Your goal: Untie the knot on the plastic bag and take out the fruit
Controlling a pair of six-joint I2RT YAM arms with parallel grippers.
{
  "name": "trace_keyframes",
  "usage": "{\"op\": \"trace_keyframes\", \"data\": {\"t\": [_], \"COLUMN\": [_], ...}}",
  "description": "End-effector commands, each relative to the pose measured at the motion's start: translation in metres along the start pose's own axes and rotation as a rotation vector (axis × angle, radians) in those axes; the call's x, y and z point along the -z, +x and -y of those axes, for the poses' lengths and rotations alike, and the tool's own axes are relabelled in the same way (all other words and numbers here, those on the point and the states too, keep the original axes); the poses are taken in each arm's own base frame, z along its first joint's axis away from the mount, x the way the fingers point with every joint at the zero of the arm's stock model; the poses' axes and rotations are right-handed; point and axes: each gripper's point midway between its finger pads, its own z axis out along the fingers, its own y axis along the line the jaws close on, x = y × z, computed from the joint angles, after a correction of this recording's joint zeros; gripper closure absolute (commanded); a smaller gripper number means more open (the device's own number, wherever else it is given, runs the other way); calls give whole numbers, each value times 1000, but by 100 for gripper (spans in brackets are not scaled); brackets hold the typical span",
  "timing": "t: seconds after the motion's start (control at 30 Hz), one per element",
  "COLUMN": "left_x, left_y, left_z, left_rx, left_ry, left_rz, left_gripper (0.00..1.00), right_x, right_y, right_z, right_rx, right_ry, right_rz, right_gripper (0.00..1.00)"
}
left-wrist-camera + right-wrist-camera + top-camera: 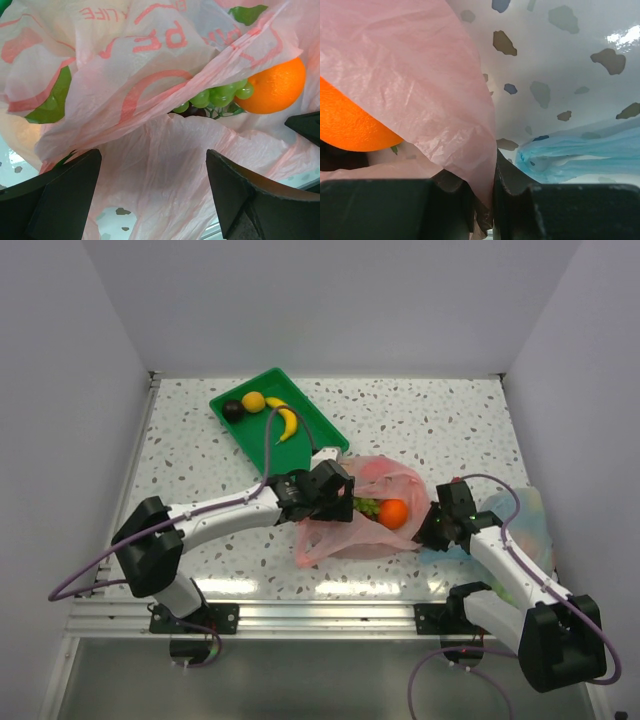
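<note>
The pink plastic bag [375, 530] lies at the table's middle with its mouth open; no knot shows. An orange [393, 513] and green grapes [367, 506] sit in the opening. My left gripper [335, 495] is open at the bag's left side. In the left wrist view its jaws [152, 160] straddle loose pink film [165, 185], with the grapes [215, 95], the orange [275, 87] and a green piece [52, 100] beyond. My right gripper [430, 530] is shut on the bag's right edge [470, 150]; the orange [350, 125] shows under the film.
A green tray [318, 426] at the back left holds a near-black fruit [232, 410], a yellow oval [254, 401] and a banana [287, 422]. A pale blue bag [530, 525] lies at the right, close beside my right gripper; it also shows in the right wrist view [575, 155].
</note>
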Motion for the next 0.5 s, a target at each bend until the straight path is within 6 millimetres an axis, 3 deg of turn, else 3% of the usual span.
{"op": "trace_keyframes", "data": {"t": [0.0,0.07,0.17,0.27,0.3,0.37,0.47], "left_x": [-3,-7,-11,-7,-5,2,16], "left_y": [-7,1,11,22,24,33,50], "left_z": [-4,-10,-18,-24,-25,-25,-41], "left_rx": [120,130,128,105,77,29,-34], "left_ry": [-61,-76,-98,-102,-93,-48,-58], "left_rz": [26,20,-7,-43,-52,-88,-139], "left_gripper": [9,13,26,54,72,94,100], "right_x": [5,5,5,6,7,8,8], "right_y": [-11,-10,-11,-12,-13,-14,-16], "right_z": [-18,-18,-20,-20,-20,-20,-18], "right_rx": [28,33,34,38,39,36,36], "right_ry": [-74,-81,-89,-90,-89,-83,-70], "right_rz": [28,24,27,32,31,39,48], "right_gripper": [82,81,80,80,80,80,80]}}
